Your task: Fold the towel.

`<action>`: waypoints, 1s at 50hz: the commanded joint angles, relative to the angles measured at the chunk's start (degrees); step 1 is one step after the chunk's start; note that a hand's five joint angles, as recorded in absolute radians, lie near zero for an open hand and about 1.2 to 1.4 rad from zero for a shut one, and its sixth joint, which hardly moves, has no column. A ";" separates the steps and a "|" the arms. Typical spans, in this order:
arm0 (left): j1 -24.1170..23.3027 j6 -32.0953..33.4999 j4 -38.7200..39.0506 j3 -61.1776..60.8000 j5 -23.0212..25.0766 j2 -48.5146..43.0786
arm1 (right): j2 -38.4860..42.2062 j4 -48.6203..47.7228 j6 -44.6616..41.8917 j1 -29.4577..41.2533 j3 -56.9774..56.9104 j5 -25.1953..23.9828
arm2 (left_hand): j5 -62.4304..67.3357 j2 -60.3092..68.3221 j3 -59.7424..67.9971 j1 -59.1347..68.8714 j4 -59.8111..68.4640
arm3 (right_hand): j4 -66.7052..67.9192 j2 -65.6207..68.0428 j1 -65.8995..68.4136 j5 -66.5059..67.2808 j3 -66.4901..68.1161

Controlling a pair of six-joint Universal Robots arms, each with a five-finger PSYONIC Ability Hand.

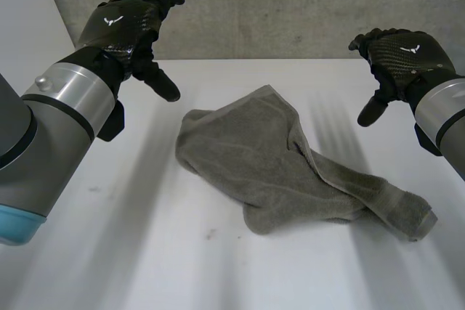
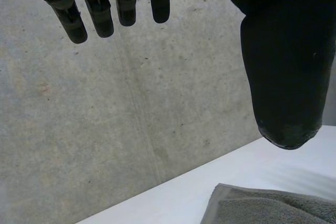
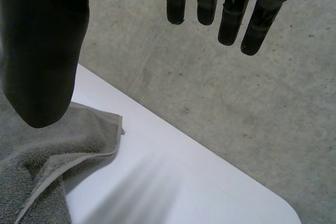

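A grey-green towel (image 1: 290,168) lies crumpled on the white table (image 1: 145,252), bunched from the middle toward the near right. My left hand (image 1: 127,23) hovers above the table's far left, clear of the towel, its fingers (image 2: 100,17) straight and holding nothing. My right hand (image 1: 396,56) hangs above the far right, also apart from the cloth, its fingers (image 3: 231,22) straight. A towel corner (image 2: 262,205) lies below the left hand's thumb. Another corner (image 3: 100,129) lies below the right hand's thumb.
A grey concrete wall (image 1: 290,5) rises just behind the table's far edge. The table's rounded far corner (image 3: 278,208) lies beyond the right hand. Bare tabletop stretches at the near left.
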 commanded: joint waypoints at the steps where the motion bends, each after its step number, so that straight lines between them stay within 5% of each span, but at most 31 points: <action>1: 0.81 0.08 2.02 0.30 0.18 -2.15 | 0.22 3.27 -1.42 0.06 -0.25 -1.12 | -0.75 0.82 0.71 0.58 0.79 | -4.77 -4.09 -3.47 -3.47 -3.83; 13: 7.40 5.09 3.69 2.14 0.79 -13.76 | 1.10 9.53 -2.84 4.01 3.79 -8.25 | -0.58 0.99 0.88 0.75 0.96 | -4.77 -4.09 -3.47 -3.47 -3.83; 24: 10.74 11.33 4.84 1.79 16.00 -26.59 | 3.56 -7.08 -3.54 13.68 14.69 -7.54 | -0.25 1.33 1.21 1.08 1.29 | -4.77 -4.09 -3.47 -3.47 -3.83; 40: 11.44 14.06 15.65 7.06 17.40 -39.86 | 18.84 -17.18 -13.81 25.10 14.95 5.81 | 5.46 7.03 6.92 6.79 7.00 | 4.21 4.90 5.51 5.52 5.15; 50: 11.35 14.23 15.65 9.70 18.10 -43.55 | 21.92 -24.30 -17.51 25.28 15.04 7.57 | 12.69 14.27 14.15 14.02 14.23 | 17.00 17.68 18.30 18.30 17.94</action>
